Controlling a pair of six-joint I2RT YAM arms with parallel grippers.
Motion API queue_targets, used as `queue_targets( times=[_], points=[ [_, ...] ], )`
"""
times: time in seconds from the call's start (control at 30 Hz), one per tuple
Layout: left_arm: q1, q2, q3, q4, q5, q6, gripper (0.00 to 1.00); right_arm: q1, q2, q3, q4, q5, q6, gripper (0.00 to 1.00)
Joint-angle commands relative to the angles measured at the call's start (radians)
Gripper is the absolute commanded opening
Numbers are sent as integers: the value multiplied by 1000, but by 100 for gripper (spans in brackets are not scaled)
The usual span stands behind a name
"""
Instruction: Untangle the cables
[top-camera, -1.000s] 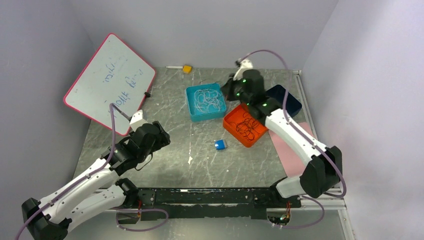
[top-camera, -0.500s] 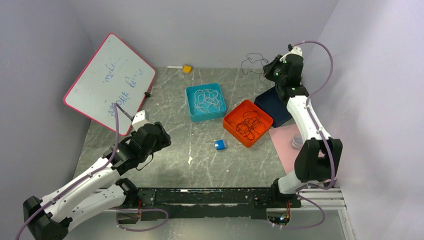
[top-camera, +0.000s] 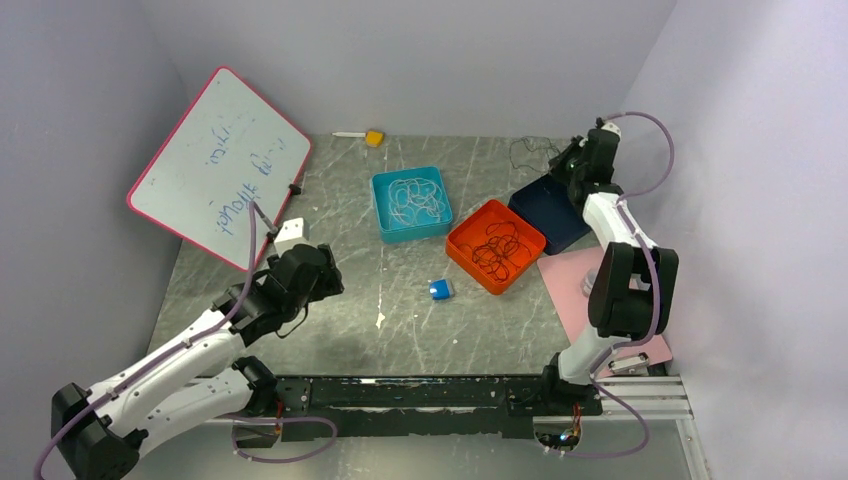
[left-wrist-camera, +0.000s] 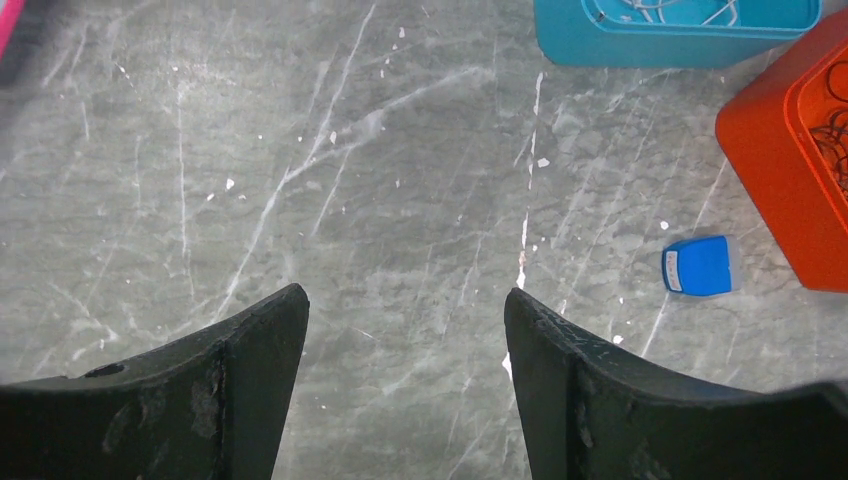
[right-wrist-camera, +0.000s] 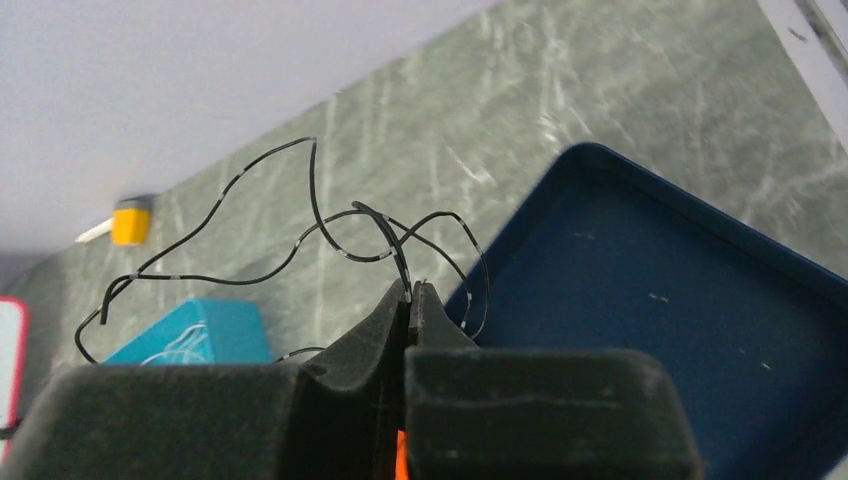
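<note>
A tangle of black cables (top-camera: 497, 247) lies in the orange tray (top-camera: 463, 243). Whitish cables (top-camera: 415, 198) lie coiled in the teal tray (top-camera: 381, 211). My right gripper (top-camera: 570, 162) is at the back right, by the far corner of the navy tray (top-camera: 553, 212), and is shut on one black cable (right-wrist-camera: 330, 235). That cable's loops hang out ahead of the closed fingertips (right-wrist-camera: 411, 290) and toward the back wall (top-camera: 525, 150). My left gripper (left-wrist-camera: 405, 310) stands open over bare table at the front left (top-camera: 318, 272), with nothing between its fingers.
A whiteboard (top-camera: 220, 165) leans at the back left. A small blue block (top-camera: 440, 289) lies mid-table, near the orange tray's front corner (left-wrist-camera: 775, 170). A yellow block (top-camera: 374, 138) sits at the back wall. A pink mat (top-camera: 575, 300) lies at the right.
The right arm has swung from over the orange tray down and back to the right, pulling one black cable out with it. The left arm has barely shifted.
</note>
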Motion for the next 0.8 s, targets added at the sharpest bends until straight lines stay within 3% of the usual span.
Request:
queue_targets(
  times=[0.0, 0.77],
  points=[
    [-3, 2, 46, 16, -40, 73, 76, -37, 36, -43, 41, 23, -5, 0],
    [-3, -49, 36, -30, -65, 64, 76, -63, 95, -96, -132, 370, -80, 0]
  ],
)
